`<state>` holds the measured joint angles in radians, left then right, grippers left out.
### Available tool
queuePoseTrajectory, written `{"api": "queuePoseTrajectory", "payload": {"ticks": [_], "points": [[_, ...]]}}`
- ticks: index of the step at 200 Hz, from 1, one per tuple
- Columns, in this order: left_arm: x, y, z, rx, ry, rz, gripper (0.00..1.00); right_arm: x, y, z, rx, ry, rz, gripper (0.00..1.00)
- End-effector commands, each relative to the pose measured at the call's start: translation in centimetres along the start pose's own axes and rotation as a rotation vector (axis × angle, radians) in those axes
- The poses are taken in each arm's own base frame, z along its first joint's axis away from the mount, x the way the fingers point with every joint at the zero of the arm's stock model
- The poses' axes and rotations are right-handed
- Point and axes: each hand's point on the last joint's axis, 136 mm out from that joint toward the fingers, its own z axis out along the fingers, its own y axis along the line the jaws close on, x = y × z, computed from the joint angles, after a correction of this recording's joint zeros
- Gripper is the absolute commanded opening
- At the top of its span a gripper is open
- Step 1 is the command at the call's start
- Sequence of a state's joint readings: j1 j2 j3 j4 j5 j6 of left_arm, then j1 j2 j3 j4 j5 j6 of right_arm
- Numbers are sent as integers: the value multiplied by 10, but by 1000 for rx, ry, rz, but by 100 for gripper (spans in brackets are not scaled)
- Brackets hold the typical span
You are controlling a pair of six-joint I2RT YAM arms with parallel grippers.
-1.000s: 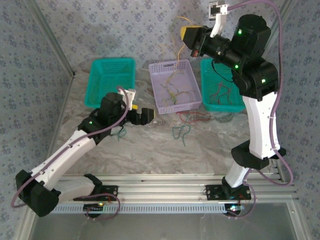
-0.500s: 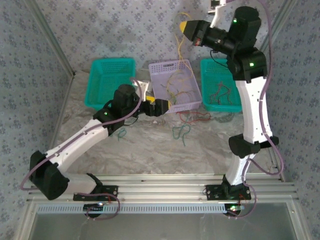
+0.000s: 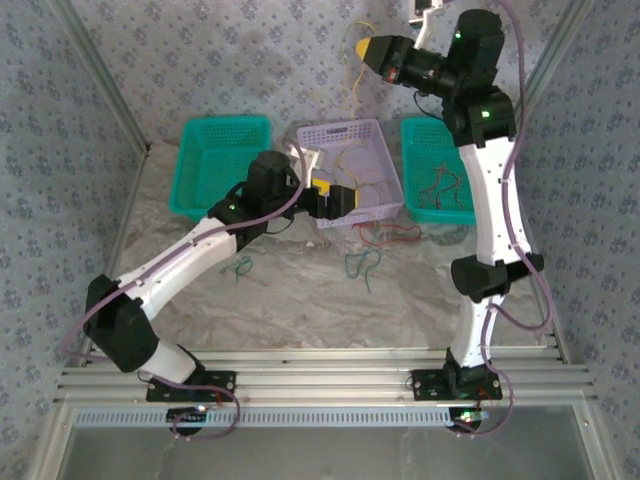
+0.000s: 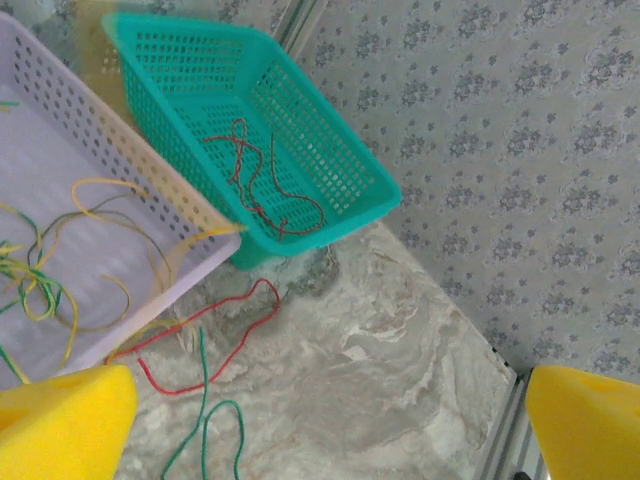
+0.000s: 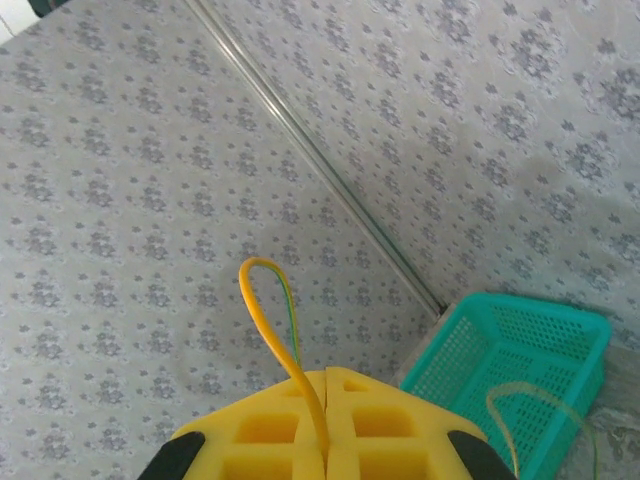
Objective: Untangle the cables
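Two grippers: the right gripper [image 5: 326, 445], high at twelve o'clock, has its jaws clenched on a yellow cable [image 5: 268, 325]. The left gripper [image 3: 336, 198] holds its jaws released above the lilac basket [image 3: 345, 126] of cables [image 4: 45, 290], with loose cables [image 3: 390, 233] on the bench [image 3: 300, 290] at six o'clock.

left tool [image 4: 325, 430]: yellow pads [image 4: 60, 425] wide apart at the lower corners | lavender basket [image 4: 100, 110]: yellow-green cables [image 4: 35, 285] inside | teal basket [image 4: 330, 140]: dark red cable [image 4: 270, 185] inside | marbled worktop [image 4: 400, 370]: bright red cable [image 4: 215, 335] and green cable [image 4: 205, 420] lying just beside the lavender basket | patterned wall [image 4: 500, 150] behind
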<state>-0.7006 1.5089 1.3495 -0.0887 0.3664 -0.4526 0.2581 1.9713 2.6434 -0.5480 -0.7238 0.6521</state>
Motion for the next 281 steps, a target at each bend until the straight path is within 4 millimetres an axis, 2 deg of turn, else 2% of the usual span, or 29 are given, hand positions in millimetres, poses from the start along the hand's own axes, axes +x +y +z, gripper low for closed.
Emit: {"api": "queuePoseTrajectory", "payload": {"ticks": [1, 22, 44, 63, 96, 132, 151, 166, 181, 214, 227, 247, 260, 270, 281], "points": [[-10, -7, 2, 13, 7, 52, 100, -12, -26, 3, 14, -29, 9, 0], [-8, -2, 3, -7, 15, 66, 99, -14, -63, 10, 40, -31, 54, 0], [-5, 3, 5, -21, 25, 69, 100, 4, -102, 26, 87, 10, 89, 0], [-2, 8, 7, -27, 35, 70, 100, 32, -135, 39, 156, 82, 83, 0], [4, 15, 6, -65, 54, 93, 100, 103, -189, 54, 333, 249, 32, 0], [11, 24, -1, -92, 85, 102, 99, 140, -250, 59, 409, 294, 134, 0], [10, 23, -9, -101, 82, 109, 100, 174, -278, 61, 463, 368, 183, 0], [7, 20, -19, -115, 75, 119, 100, 203, -292, 62, 517, 433, 176, 0], [0, 22, -32, -163, 56, 124, 100, 222, -305, 61, 571, 466, 162, 0], [-9, 20, -68, -236, -21, 131, 100, 245, -318, 56, 643, 518, 156, 0], [-8, 26, -82, -286, -47, 137, 100, 250, -322, 53, 666, 535, 158, 22], [-3, 35, -101, -348, -70, 156, 100, 256, -324, 46, 706, 570, 132, 29], [0, 39, -110, -375, -86, 165, 100, 258, -325, 43, 731, 581, 122, 38], [1, 40, -115, -389, -93, 168, 100, 255, -323, 40, 744, 578, 127, 47], [3, 41, -117, -393, -95, 169, 100, 248, -317, 39, 746, 564, 115, 48]]}}
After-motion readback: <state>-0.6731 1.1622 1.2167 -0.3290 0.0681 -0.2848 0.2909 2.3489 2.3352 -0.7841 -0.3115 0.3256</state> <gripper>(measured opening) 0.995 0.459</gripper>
